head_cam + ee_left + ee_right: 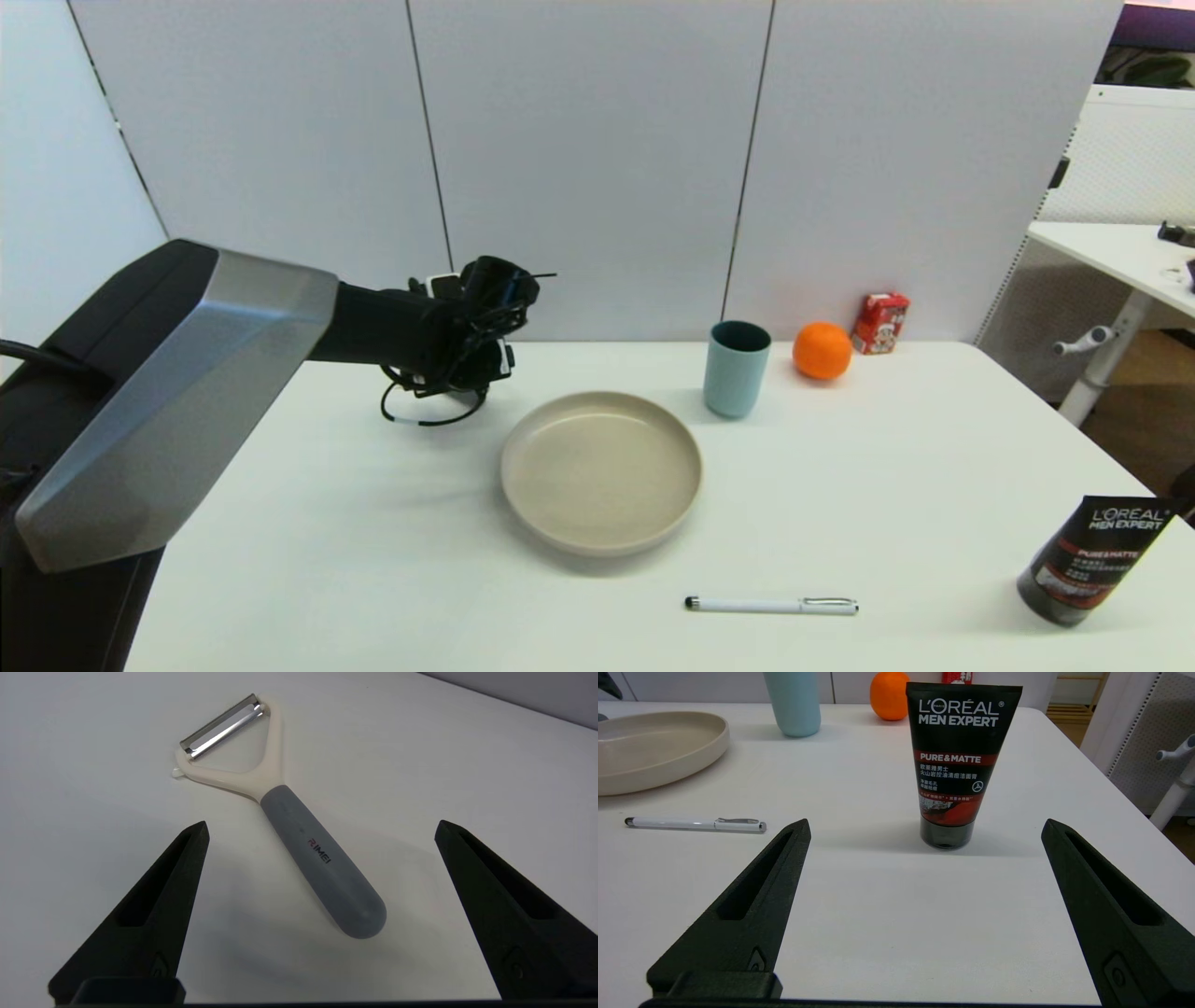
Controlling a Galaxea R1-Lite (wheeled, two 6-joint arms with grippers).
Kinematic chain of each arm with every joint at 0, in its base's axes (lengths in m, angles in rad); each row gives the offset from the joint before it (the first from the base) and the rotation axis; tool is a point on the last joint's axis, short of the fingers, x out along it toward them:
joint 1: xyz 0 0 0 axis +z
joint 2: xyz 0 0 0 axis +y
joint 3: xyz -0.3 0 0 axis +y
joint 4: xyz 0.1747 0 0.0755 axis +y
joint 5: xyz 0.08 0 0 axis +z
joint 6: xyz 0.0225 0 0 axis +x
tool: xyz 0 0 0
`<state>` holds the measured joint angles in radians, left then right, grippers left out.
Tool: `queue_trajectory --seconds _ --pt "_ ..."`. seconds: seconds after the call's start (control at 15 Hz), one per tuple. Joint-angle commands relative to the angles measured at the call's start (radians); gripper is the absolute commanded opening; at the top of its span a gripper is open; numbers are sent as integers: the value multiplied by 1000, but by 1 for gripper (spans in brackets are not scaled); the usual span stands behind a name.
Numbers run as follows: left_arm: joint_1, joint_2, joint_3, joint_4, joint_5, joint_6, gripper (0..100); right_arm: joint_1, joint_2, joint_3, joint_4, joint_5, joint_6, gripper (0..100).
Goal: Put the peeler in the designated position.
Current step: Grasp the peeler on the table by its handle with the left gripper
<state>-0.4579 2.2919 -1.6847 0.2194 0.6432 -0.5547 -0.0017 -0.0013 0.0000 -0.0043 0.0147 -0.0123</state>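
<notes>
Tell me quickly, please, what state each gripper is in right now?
Left gripper: jaws open, empty, above the cream-headed, grey-handled Y-shaped peeler.
Right gripper: jaws open, empty, facing the black face-wash tube.

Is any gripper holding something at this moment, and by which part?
Nothing is held. The left gripper is open above the peeler, which lies free on the table. The right gripper is open and empty.

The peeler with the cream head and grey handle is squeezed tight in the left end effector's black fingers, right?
No. The cream-headed, grey-handled peeler lies flat on the white table, untouched. The left end effector is open, its fingers wide apart on either side, as the left wrist view shows.
</notes>
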Motion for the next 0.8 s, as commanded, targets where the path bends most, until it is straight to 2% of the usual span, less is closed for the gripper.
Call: queue_trajectory --seconds 0.07,0.8 --pt "10 32 -4 0 7 -7 100 0 1 0 0 1 0 100" --pt "21 80 -49 -2 7 -59 100 0 1 0 0 1 -1 100"
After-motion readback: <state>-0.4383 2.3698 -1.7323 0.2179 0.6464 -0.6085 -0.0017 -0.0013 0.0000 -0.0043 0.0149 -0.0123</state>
